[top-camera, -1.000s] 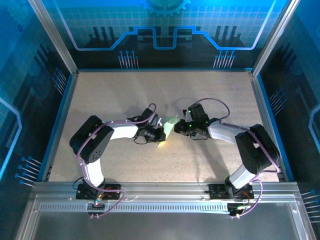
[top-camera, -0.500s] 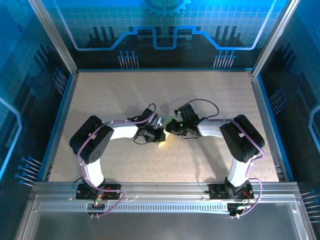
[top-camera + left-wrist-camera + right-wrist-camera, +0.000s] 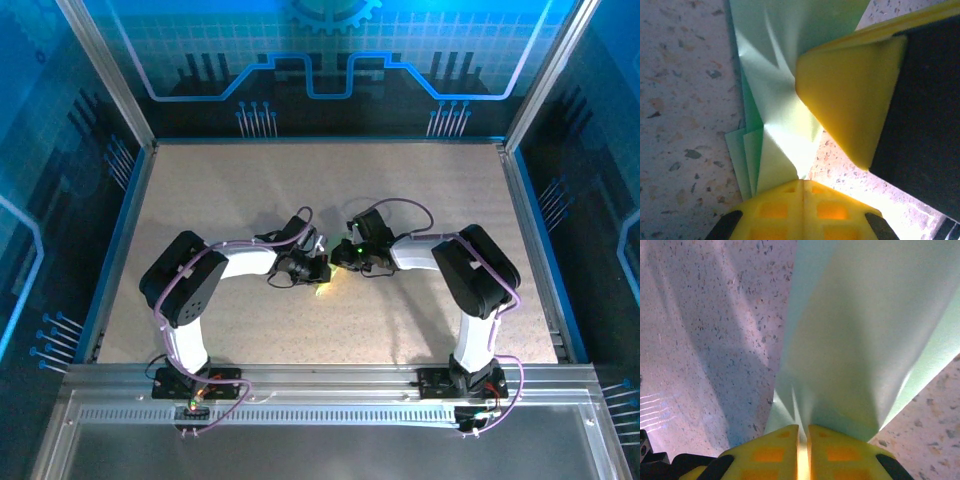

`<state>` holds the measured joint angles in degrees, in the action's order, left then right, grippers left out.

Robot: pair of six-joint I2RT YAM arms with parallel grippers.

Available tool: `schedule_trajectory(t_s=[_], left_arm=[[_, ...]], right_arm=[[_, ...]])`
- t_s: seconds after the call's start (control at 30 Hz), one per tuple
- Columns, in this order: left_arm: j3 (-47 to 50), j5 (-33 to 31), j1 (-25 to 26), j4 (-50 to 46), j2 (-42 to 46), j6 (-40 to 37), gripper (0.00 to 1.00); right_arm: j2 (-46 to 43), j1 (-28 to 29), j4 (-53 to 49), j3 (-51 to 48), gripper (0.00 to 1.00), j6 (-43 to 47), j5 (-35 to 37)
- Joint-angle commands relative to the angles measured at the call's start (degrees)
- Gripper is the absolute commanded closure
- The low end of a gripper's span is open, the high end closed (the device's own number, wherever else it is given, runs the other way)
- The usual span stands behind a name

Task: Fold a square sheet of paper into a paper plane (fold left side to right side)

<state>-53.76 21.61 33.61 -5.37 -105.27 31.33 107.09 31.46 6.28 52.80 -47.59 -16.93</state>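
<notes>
Folded green paper (image 3: 327,284) is found near middle of table (image 3: 230,190), between two arms. Creases and stacked layers are seen on it in left wrist view. Paper's edge is pinched tight by left gripper (image 3: 801,183). Paper is also between fingers of right gripper (image 3: 803,428), which are slightly open. Grippers are set just beside each other.

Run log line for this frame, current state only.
stage: mid-fold | left gripper: shut on green paper | right gripper: slightly open around green paper | green paper: creased, layered, between both grippers at mid table
</notes>
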Motion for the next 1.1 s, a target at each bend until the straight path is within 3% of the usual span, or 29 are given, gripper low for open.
schedule_trajectory(t_s=[0.0, 1.07], left_arm=[[1.2, -4.5, 0.0, -8.3, -3.2, -1.0, 1.00], [0.9, -4.4, -0.2, -8.1, -3.9, -0.7, 1.00]], right_arm=[[1.9, -1.1, -2.4, 1.0, 0.85, 2.3, 2.1], [9.9, -16.4, -10.5, 15.9, 0.84, 8.0, -2.8]])
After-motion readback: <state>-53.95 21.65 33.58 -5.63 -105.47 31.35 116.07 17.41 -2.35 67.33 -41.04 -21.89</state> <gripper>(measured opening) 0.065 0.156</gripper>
